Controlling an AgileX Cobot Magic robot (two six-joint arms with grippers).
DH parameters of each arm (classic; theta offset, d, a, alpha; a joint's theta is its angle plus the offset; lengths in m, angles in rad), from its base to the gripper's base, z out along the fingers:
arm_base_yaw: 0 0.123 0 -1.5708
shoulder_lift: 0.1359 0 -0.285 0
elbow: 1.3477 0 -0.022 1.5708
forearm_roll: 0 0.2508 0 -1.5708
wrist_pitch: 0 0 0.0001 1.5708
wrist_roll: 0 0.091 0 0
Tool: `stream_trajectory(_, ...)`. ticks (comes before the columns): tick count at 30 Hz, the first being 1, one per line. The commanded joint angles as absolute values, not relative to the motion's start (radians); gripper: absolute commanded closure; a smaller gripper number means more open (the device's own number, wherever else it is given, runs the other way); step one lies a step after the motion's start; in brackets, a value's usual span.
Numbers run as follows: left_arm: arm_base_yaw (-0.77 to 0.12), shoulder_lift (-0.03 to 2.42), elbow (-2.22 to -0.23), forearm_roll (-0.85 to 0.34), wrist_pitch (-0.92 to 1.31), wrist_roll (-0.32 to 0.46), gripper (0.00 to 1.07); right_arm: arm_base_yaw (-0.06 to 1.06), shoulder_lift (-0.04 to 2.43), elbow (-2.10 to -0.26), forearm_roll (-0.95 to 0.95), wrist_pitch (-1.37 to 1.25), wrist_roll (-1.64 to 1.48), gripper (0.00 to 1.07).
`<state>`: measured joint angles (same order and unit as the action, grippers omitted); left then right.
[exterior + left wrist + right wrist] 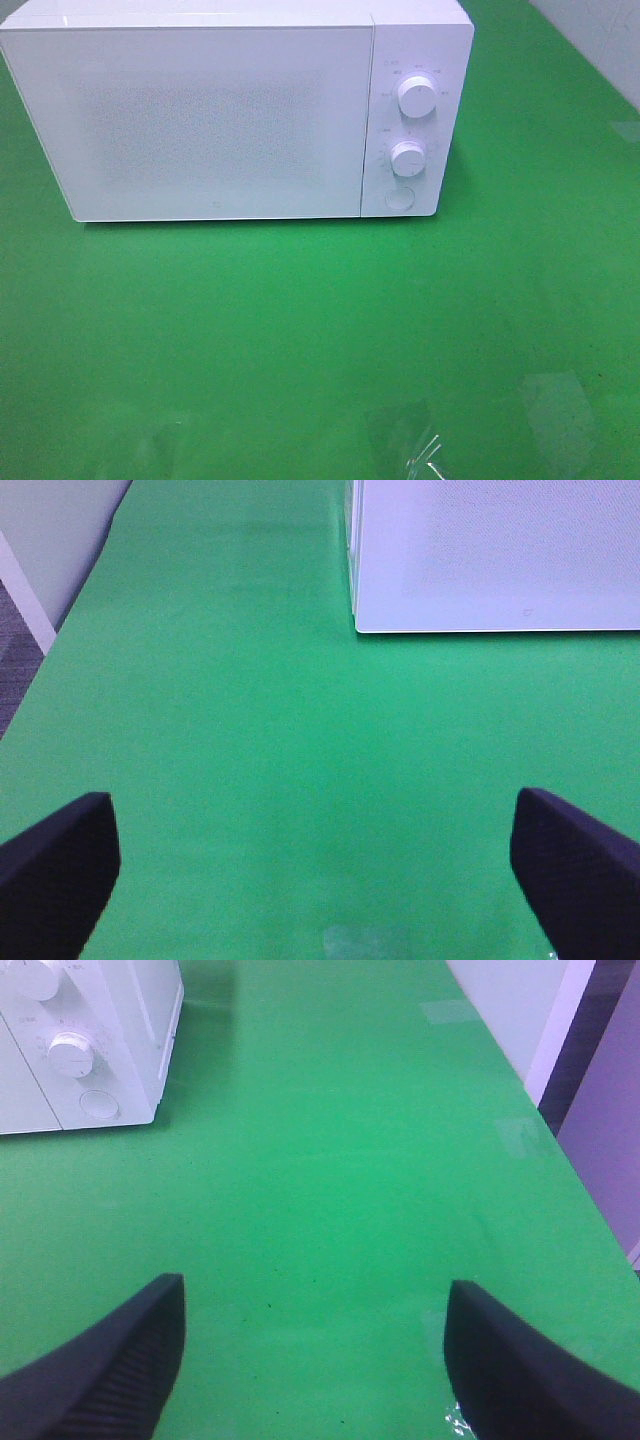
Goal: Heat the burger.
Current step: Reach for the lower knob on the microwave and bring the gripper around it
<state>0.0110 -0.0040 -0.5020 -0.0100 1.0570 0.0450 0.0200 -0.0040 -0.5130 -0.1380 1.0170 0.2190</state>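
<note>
A white microwave [220, 120] stands shut on the green bench [300, 330], well ahead of both hands. The left hand [315, 855] hangs over bare bench with its dark fingers [60, 865] spread wide apart and gripping nothing. The right hand [315, 1355] is likewise parted and empty, with the microwave's two knobs [70, 1052] and round button [98, 1105] ahead of it and off to one side. The burger shows in no view, so its place relative to either hand cannot be told.
</note>
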Motion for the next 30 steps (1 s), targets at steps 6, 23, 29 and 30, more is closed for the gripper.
stream_trajectory(6,0.016,-0.032,-0.501,-0.017,1.042,0.041,0.08,0.013,-0.021,-0.51,-0.142,1.009,0.206,0.37)
stream_trajectory(23,0.016,-0.032,-0.501,-0.017,1.042,0.041,0.08,0.013,-0.018,-0.548,-0.157,0.882,0.206,0.37)
stream_trajectory(29,0.016,-0.032,-0.501,-0.017,1.042,0.041,0.08,0.013,0.099,-0.548,-0.171,0.785,0.207,0.37)
stream_trajectory(30,0.016,-0.032,-0.501,-0.017,1.042,0.041,0.08,0.013,0.099,-0.548,-0.171,0.785,0.207,0.37)
